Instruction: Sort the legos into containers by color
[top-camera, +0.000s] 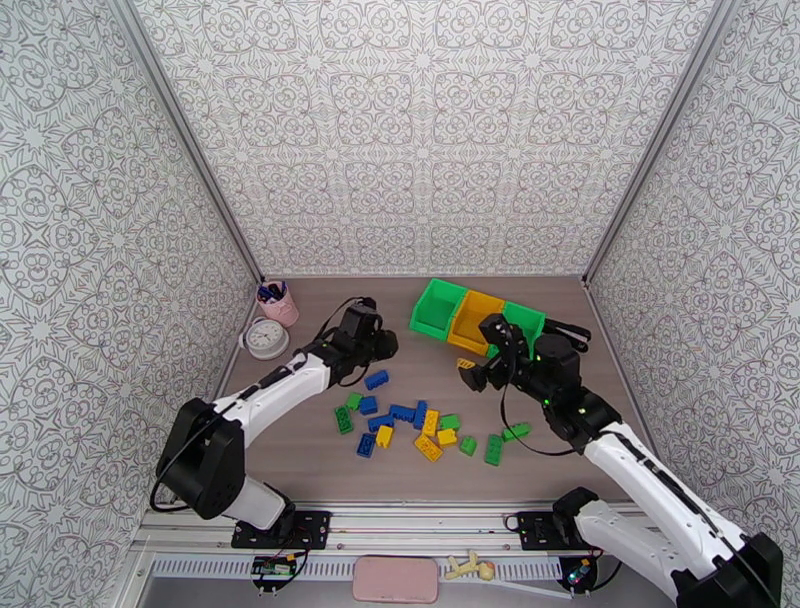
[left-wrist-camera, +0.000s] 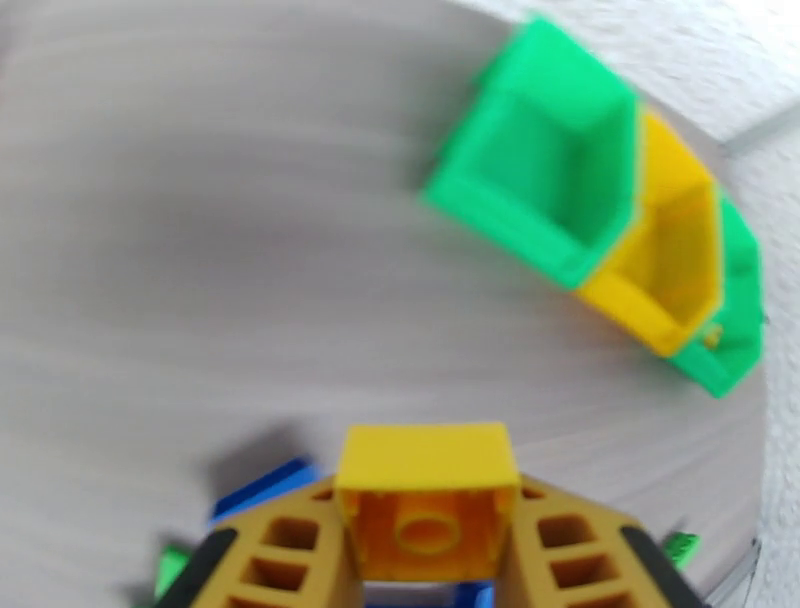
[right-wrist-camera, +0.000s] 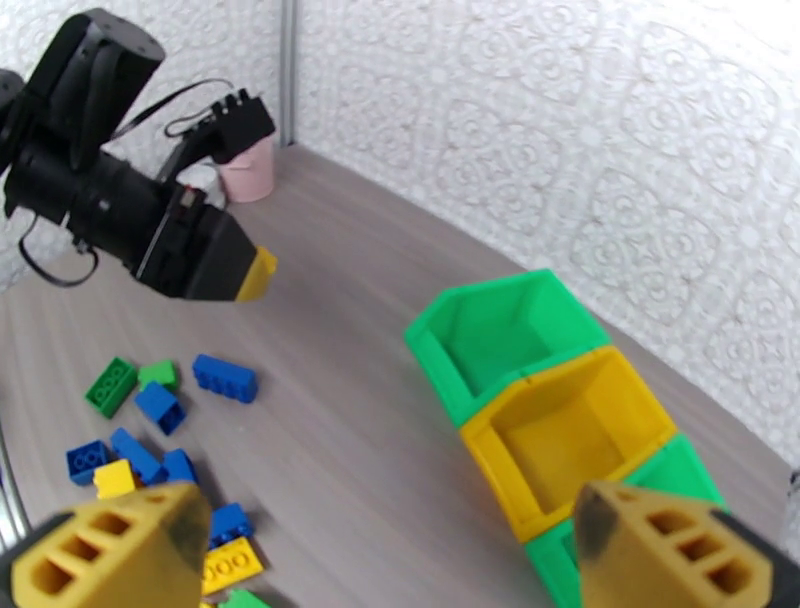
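White arm links (top-camera: 285, 385), black joints, cables; yellow-orange slotted fingers (right-wrist-camera: 110, 545).

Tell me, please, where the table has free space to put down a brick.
Bare table runs along the near edge, in front of the legos. Another bare strip lies by the back wall, between the pink cup and the bins. It is crowded in the middle, where the legos lie close together.

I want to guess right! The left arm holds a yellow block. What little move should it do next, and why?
Probably swing it toward the yellow-orange open plastic bin in the middle of the row. The left gripper is shut on the small yellow studded plastic brick, and that matching bin lies ahead.
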